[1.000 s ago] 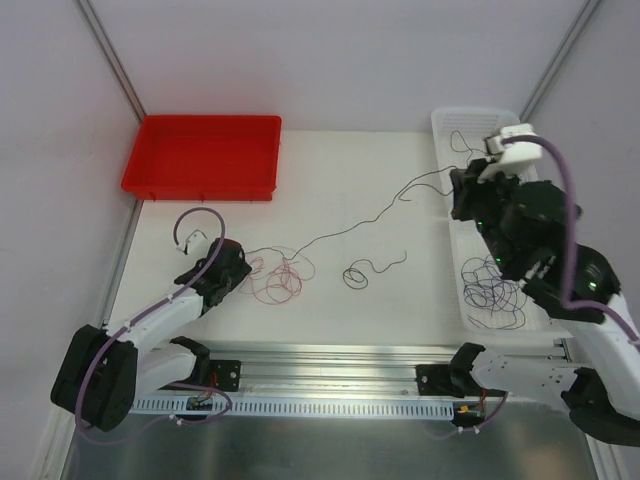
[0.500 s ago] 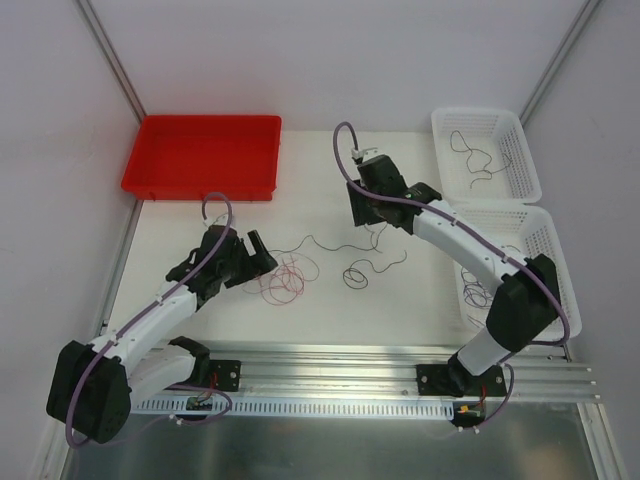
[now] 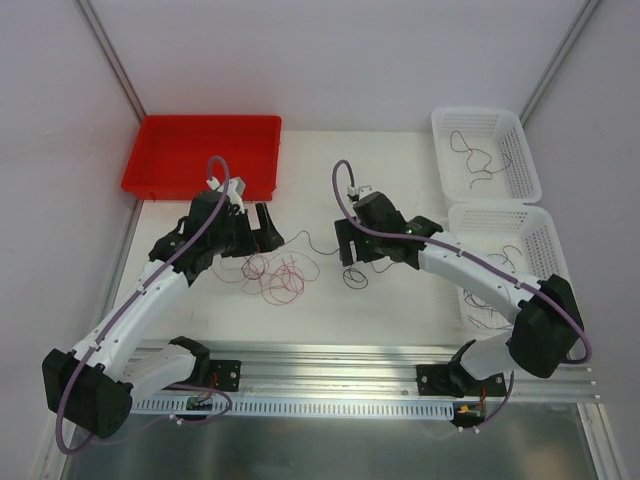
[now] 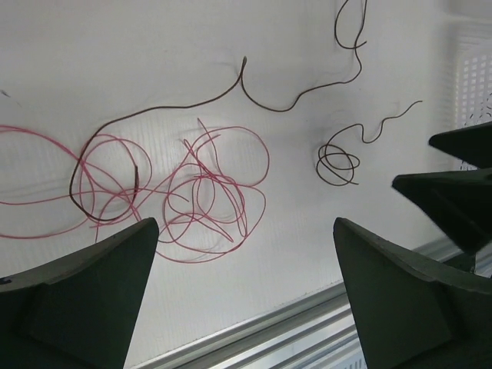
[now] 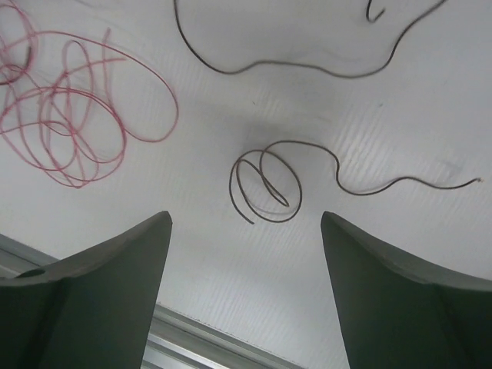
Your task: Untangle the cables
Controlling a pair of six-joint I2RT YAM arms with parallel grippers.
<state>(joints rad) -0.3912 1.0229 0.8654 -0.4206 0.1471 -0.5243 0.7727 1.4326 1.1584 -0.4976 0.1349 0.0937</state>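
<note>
1. Top external: the left gripper [image 3: 268, 232] hangs spread wide just behind the pink tangle [image 3: 278, 275]. The right gripper [image 3: 350, 255], also wide and empty, hovers right of the tangle over a small black coil [image 3: 354, 277].
2. Left wrist: the fingers stand far apart, gripping nothing. The tangle lies between them on the table [image 4: 115, 46], and a long black cable [image 4: 154, 111] crosses its left loops.
3. Right wrist: the jaws are wide, and the coil lies between them, right of the tangle.

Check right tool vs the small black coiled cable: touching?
Apart. The right wrist view shows the black coil lying on the table beyond the open right tool, with bare white table between it and both fingers.
</note>
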